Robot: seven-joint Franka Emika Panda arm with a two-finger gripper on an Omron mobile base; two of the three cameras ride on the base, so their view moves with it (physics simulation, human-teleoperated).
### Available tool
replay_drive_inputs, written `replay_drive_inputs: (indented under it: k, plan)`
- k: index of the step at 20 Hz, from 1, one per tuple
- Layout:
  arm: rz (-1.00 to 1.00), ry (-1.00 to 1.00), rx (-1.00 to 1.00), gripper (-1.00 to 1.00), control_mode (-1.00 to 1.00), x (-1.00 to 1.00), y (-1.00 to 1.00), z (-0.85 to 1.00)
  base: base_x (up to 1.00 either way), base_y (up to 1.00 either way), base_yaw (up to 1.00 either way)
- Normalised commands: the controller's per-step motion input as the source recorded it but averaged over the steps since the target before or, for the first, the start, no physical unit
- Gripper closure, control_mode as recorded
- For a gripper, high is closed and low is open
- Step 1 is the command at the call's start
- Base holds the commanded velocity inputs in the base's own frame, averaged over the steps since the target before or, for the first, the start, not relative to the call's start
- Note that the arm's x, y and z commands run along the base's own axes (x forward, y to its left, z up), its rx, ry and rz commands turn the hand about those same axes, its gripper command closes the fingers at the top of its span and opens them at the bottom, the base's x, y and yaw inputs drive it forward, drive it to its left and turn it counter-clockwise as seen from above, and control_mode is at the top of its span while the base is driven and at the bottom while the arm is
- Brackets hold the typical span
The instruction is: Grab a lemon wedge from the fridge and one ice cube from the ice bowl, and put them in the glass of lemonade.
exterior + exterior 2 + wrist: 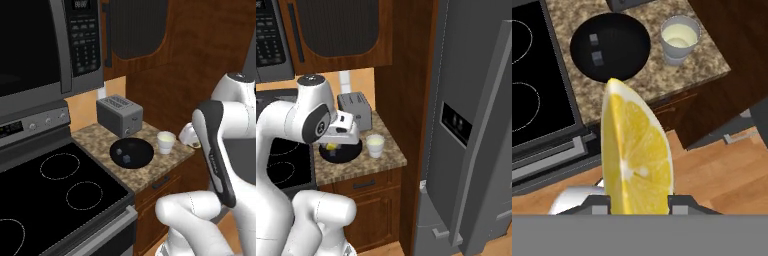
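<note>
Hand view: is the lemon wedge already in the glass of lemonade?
No, the lemon wedge sits between the end effector's fingers, apart from the glass of lemonade on the counter.

Speckled granite counter (102, 141) between black glass cooktop (55, 190) and wood side panel (406, 75); grey toaster (119, 115) at back edge. Microwave (45, 45) above cooktop, wood cabinet (338, 32) beside. Wood plank floor (722, 175).

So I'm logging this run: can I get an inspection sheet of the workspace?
Surface: speckled stone counter beside a black stovetop.
Job's things: lemon wedge in the end effector; ice bowl with two cubes; glass of lemonade beside it; fridge, door swung open.
Clutter: toaster.
Grippers: end effector shut on the wedge.
Cables: nothing seen.
Surroundings: microwave, wood cabinets.
</note>
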Motion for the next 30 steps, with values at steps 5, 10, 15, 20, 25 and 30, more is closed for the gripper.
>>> replay_drive_inputs:
  k: [5,10,15,20,25,30]
  plan:
    - [-0.06,-0.03,-0.04,1.0,-1.0,0.6,-0.11,-0.43,0.0,0.0,0.0]
    - [-0.11,-0.01,-0.1,1.0,-1.0,0.69,0.0,-0.08,0.0,0.0,0.0]
    - [-0.07,0.02,-0.03,1.0,-1.0,0.99,-0.06,-0.01,0.0,0.0,0.0]
    - [-0.01,0.07,0.04,1.0,-1.0,1.0,-0.27,-0.07,0.0,0.0,0.0]
    - [0.0,0.05,0.11,1.0,-1.0,0.29,-0.11,-0.36,0.0,0.0,0.0]
    - [0.0,0.1,0.01,1.0,-1.0,0.37,0.0,-0.31,0.0,0.0,0.0]
